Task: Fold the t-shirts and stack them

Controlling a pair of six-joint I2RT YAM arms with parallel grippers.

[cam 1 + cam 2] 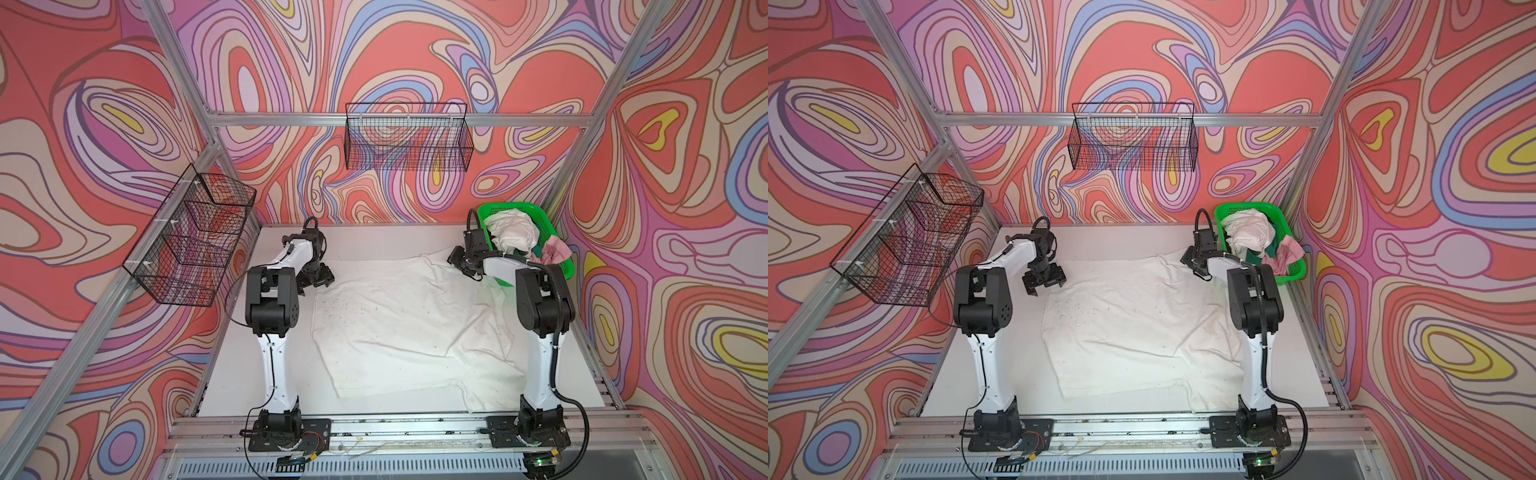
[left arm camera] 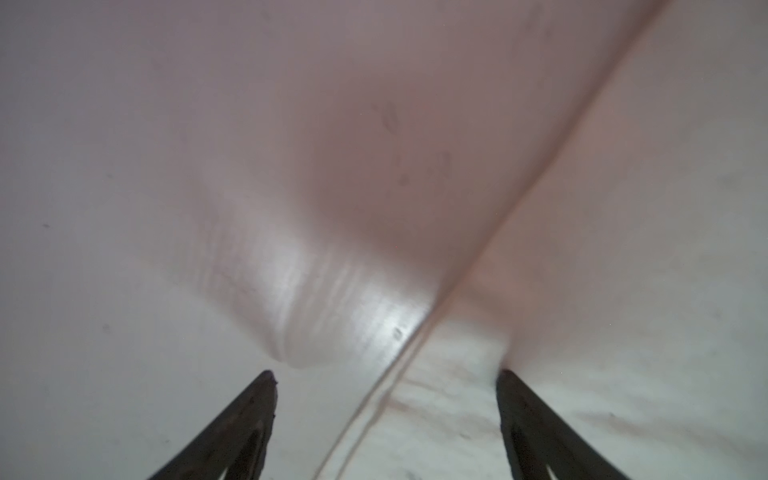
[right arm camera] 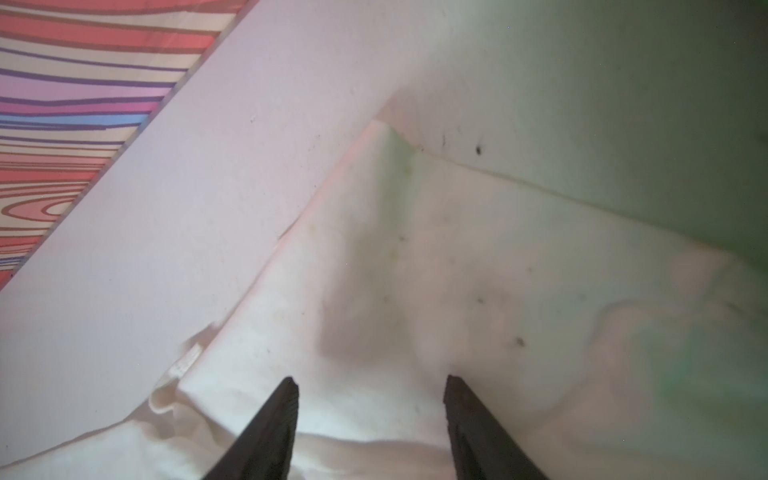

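White shirt [image 1: 395,324] [image 1: 1125,328]: large, speckled with small dark marks, spread over the middle of the table [image 1: 232,374] [image 1: 967,374]. Mostly flat. Right side rumpled and partly folded over on itself; near right part reaches close to the right arm's base. Far right corner runs up toward the basket [image 1: 511,205] [image 1: 1246,204].

Left gripper [image 1: 320,282] [image 1: 1045,286]: low at the shirt's far left corner. Left wrist view: jaws spread wide [image 2: 384,374], the shirt's hem running between them, cloth [image 2: 623,332] to one side and bare table [image 2: 104,249] to the other. Nothing pinched. Cannot tell whether the tips touch the surface.

Right gripper [image 1: 465,268] [image 1: 1196,266]: low at the far right corner, just beside the basket. Right wrist view: jaws parted [image 3: 370,380], less widely than the left pair, over wrinkled cloth [image 3: 457,270] near its edge, bare table [image 3: 208,187] past it. No cloth caught between the fingers.

Basket: bright green, far right corner of the table. Holds a crumpled white shirt [image 1: 511,232] [image 1: 1246,232] on top, a dark green shirt [image 1: 519,251] [image 1: 1252,255] partly hidden under it, and a pink shirt [image 1: 552,249] [image 1: 1287,253] at the right side.

Two black wire racks, one on the left wall [image 1: 187,241] [image 1: 905,237] and one on the back wall [image 1: 409,141] [image 1: 1133,137].
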